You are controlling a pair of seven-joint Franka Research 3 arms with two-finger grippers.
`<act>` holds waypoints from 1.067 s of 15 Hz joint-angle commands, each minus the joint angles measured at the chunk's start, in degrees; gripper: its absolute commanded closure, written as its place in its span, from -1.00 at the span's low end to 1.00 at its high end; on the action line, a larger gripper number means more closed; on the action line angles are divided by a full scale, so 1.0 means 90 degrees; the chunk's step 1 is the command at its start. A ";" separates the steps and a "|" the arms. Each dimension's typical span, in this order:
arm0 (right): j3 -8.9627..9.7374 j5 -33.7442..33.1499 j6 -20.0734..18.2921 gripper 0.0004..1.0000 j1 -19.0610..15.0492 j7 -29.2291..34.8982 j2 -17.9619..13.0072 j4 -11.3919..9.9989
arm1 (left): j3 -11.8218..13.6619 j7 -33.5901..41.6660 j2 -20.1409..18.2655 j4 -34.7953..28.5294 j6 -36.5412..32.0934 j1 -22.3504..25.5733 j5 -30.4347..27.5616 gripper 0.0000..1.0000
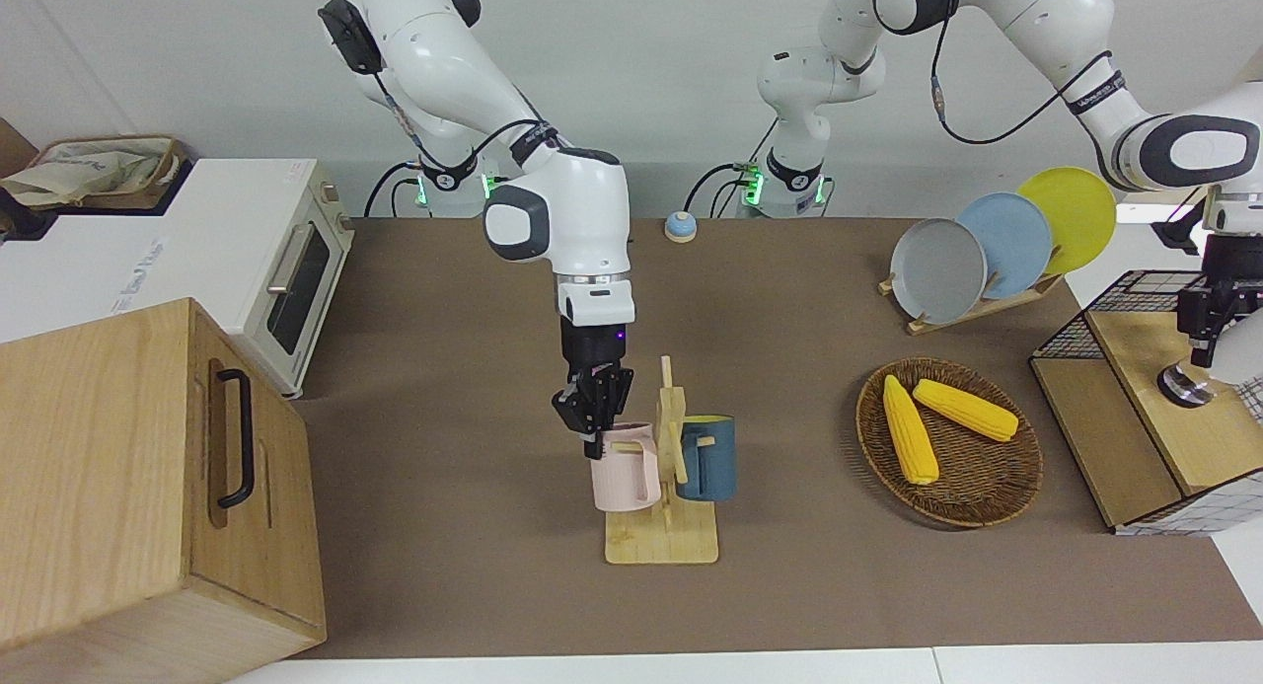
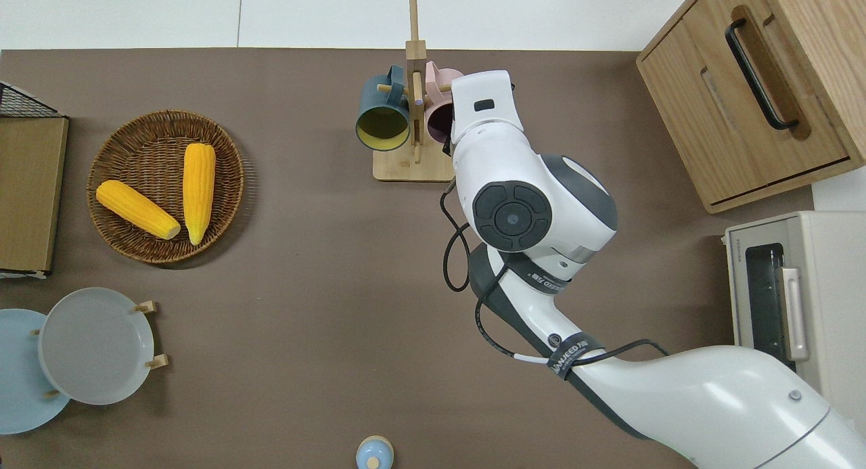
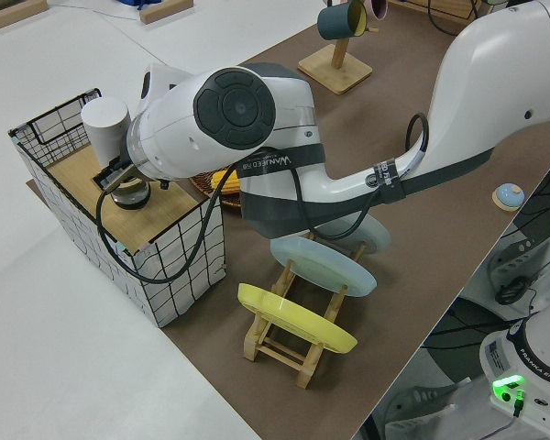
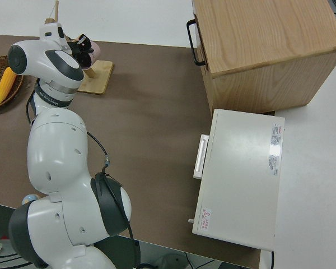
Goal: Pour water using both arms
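The right end effector (image 1: 596,422) is closing on the rim of the pink mug (image 1: 625,467), which hangs on the wooden mug rack (image 1: 663,536) near the tabletop's edge farthest from the robots. The left end effector (image 1: 1206,329) is at a white container (image 3: 105,124) in the wire crate (image 3: 119,215); whether it has a grip I cannot tell. Judging from this, pouring has not begun.

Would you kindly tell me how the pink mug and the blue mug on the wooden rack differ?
The pink mug is pale pink; the blue mug is dark teal-blue with a yellow inside. The right tool is at the pink mug's rim; nothing touches the blue mug. Both hang on the same rack.
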 commanded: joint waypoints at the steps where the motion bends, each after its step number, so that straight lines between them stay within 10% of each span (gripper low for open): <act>1: 0.0054 -0.0201 0.0101 0.90 -0.0028 0.0104 0.0142 0.0131 | -0.0002 0.0164 0.0018 0.0013 0.0099 0.0022 -0.0105 0.93; 16: 0.0054 -0.0172 0.0101 0.95 -0.0116 0.0134 0.0093 0.0092 | 0.0017 0.0086 -0.0012 0.0120 0.0099 -0.0027 -0.0066 1.00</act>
